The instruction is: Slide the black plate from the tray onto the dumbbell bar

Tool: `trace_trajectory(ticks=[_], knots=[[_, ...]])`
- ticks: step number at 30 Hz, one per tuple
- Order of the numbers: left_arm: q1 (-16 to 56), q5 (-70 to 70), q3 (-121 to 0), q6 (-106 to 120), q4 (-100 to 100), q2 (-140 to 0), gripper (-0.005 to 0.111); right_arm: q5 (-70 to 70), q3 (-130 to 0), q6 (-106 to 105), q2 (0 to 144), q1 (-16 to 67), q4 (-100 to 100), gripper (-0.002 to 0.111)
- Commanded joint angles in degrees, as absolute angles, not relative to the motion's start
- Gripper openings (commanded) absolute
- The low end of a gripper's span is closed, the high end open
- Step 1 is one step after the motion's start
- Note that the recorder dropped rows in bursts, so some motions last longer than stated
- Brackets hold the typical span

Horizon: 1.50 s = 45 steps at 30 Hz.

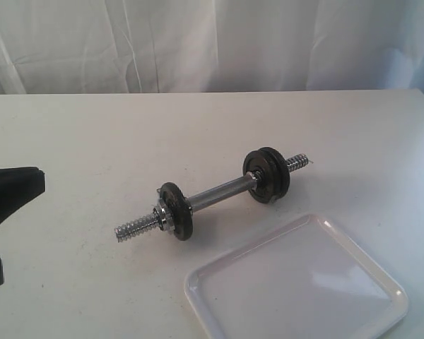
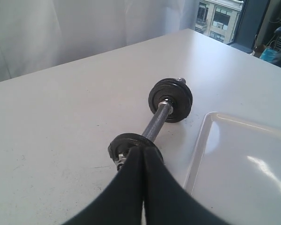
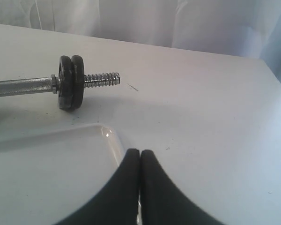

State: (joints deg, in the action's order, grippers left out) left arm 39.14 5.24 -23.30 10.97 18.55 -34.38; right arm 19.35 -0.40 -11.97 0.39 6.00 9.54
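Note:
The dumbbell bar [image 1: 219,192] lies slantwise on the white table, its threaded ends sticking out. Two black plates [image 1: 268,175] sit side by side on its far right end, seen as a pair in the right wrist view [image 3: 71,89]. A single black plate [image 1: 175,210] sits on its near left end. The white tray [image 1: 297,282] at the front right holds nothing. My left gripper [image 2: 143,149] is shut and empty, hovering high above the table; it shows at the left edge [image 1: 35,182]. My right gripper [image 3: 140,152] is shut and empty over the tray's corner [image 3: 107,136].
White curtains hang behind the table's far edge. Bare tabletop [image 1: 92,141] surrounds the bar on the left and behind. A window with buildings [image 2: 220,18] shows past the table's far corner in the left wrist view.

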Motion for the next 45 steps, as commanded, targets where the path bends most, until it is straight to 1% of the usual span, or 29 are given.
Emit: trace_trajectory(ticks=[1,5,8,9,10,11,15,17,23,28,33,45], knots=[[36.2,8.3,-21.1,10.4,11.7,-33.0,0.0,19.3,0.0,-11.7,0.0,6.2,9.1,0.0],[29.7,8.1,-17.7,6.9,9.9,-29.5,0.0,19.3,0.0,-11.7,0.0,6.2,9.1,0.0],[23.4,7.4,-13.6,1.9,9.9,-25.7,0.0,19.3,0.0,-11.7,0.0,6.2,9.1,0.0],[18.9,5.7,-10.7,0.7,9.7,-22.5,0.0,19.3,0.0,-11.7,0.0,6.2,9.1,0.0],[16.8,4.4,-9.7,0.7,9.6,-20.9,0.0,19.3,0.0,-11.7,0.0,6.2,9.1,0.0],[12.7,0.8,-7.4,0.7,9.7,-17.8,0.0,19.3,0.0,-11.7,0.0,6.2,9.1,0.0],[5.6,-9.0,-3.2,0.7,8.4,-10.5,0.0,19.3,0.0,-11.7,0.0,6.2,9.1,0.0],[3.3,-10.6,-1.1,1.3,8.4,-7.3,0.0,19.3,0.0,-11.7,0.0,6.2,9.1,0.0],[1.3,-13.1,0.0,1.7,8.4,-2.0,0.0,19.3,0.0,-11.7,0.0,6.2,9.1,0.0],[1.3,-12.6,0.0,1.9,8.3,0.0,0.0,19.3,0.0,-11.7,0.0,6.2,9.1,0.0],[1.3,-10.5,0.0,1.9,8.3,0.0,0.0,19.2,0.0,-11.7,0.0,6.2,9.1,0.0],[1.3,-10.5,0.0,1.9,7.8,0.0,0.0,19.2,0.0,-11.7,0.0,6.2,9.1,0.0]])
